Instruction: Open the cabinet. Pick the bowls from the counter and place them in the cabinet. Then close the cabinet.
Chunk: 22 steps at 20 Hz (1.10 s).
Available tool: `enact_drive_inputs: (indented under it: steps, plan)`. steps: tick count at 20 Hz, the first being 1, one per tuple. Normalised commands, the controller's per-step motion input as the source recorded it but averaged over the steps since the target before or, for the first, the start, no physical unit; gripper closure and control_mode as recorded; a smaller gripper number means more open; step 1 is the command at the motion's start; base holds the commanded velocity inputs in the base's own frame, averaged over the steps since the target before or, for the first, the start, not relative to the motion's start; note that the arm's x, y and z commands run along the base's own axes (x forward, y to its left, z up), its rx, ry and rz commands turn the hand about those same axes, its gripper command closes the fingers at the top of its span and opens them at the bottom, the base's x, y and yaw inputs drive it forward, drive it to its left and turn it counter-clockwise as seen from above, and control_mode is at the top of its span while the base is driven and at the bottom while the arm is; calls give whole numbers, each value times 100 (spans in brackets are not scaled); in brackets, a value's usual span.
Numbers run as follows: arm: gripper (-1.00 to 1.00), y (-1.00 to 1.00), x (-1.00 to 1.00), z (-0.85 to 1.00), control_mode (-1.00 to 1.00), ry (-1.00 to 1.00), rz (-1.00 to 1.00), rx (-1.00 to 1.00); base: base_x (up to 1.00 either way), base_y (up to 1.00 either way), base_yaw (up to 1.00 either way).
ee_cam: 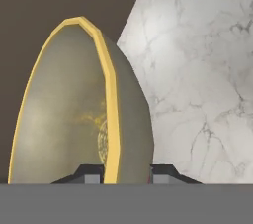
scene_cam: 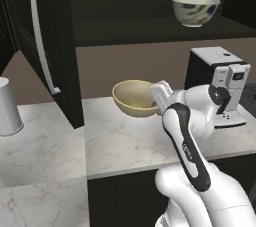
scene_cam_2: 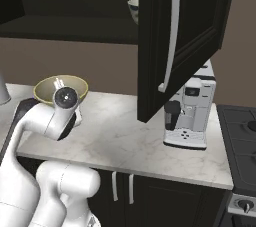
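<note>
The claw point(ee_cam: 126, 174) is grasping the tan bowl's point(scene_cam: 135, 98) rim; the open cabinet point(scene_cam: 150, 26) shelf lies above it

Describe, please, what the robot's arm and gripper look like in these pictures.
The arm is glossy white with rounded segments, a dark strip along one link and a round dark joint cap. The gripper has two small dark grey finger tips.

Arm point(scene_cam: 186, 136): glossy white rounded shells, at the lower right of the frame.
Joints: black bands.
Finger tips point(ee_cam: 90, 173): small, dark grey.
</note>
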Motion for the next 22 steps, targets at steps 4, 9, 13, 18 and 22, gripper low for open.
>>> enact_drive_inputs:
  steps: [4,9,13,18,22]
  plan:
    - [100,-17,-100,88,-100,10,-5,9,0,0,0]
    - [100,-11,-100,76,-100,8,-3,7,0,0,0]
    - [100,-8,-100,74,-100,12,-2,5,0,0,0]
    - [100,-3,-91,58,-100,0,-1,1,0,0,0]
    - [100,0,-31,54,-100,-21,-2,-3,0,0,0]
